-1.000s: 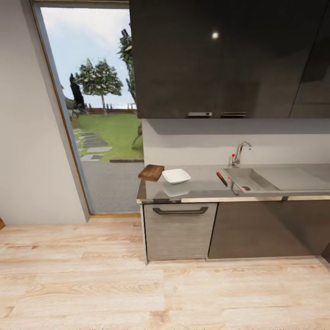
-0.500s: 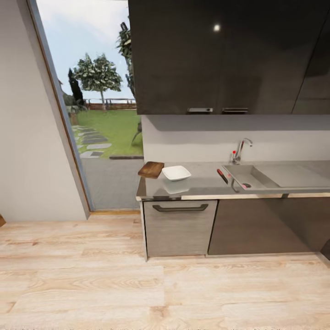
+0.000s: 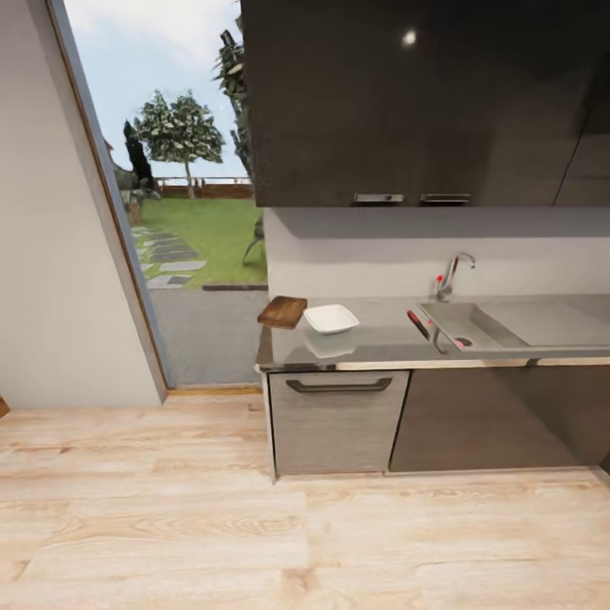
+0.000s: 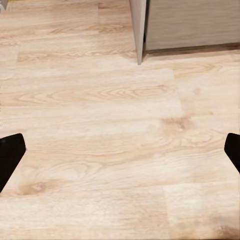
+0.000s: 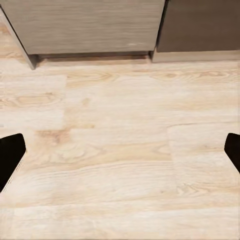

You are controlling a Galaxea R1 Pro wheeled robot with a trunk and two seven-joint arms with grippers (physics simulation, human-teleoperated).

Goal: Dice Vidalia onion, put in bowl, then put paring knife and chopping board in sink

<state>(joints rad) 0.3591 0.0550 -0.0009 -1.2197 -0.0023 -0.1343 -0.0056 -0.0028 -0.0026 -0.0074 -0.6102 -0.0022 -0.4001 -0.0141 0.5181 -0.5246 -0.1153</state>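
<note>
Nearest, the wooden floor [image 3: 169,508] is recorded beneath both wrist cameras; the left gripper [image 4: 120,150] and the right gripper [image 5: 120,150] are each seen with dark fingertips at opposite picture edges, jaws spread wide and nothing between them, a carrying posture judged suited to travel and not to handling. Beyond the floor, the dark grey cabinets [image 3: 339,424] with a bar handle [image 3: 339,385] are listed, topped by the countertop [image 3: 381,343]. With the sink [image 3: 483,326] taken as landmark: the paring knife [image 3: 417,324] is laid on the countertop just beside the basin's near-left rim, presumably staged for cutting; the bowl [image 3: 331,318] is set further from the sink along the counter, well apart, open side up to receive pieces; the chopping board [image 3: 282,312] is placed beyond the bowl at the counter's end farthest from the sink, partly overhanging the edge. A small reddish object [image 3: 462,342] is glimpsed within the basin near its front; whether it is the Vidalia onion cannot be told. The tap [image 3: 449,275] is mounted behind the sink. Farthest, the wall cabinets [image 3: 407,102] and the garden door [image 3: 169,169] are noted. The approach is judged unfinished.
</note>
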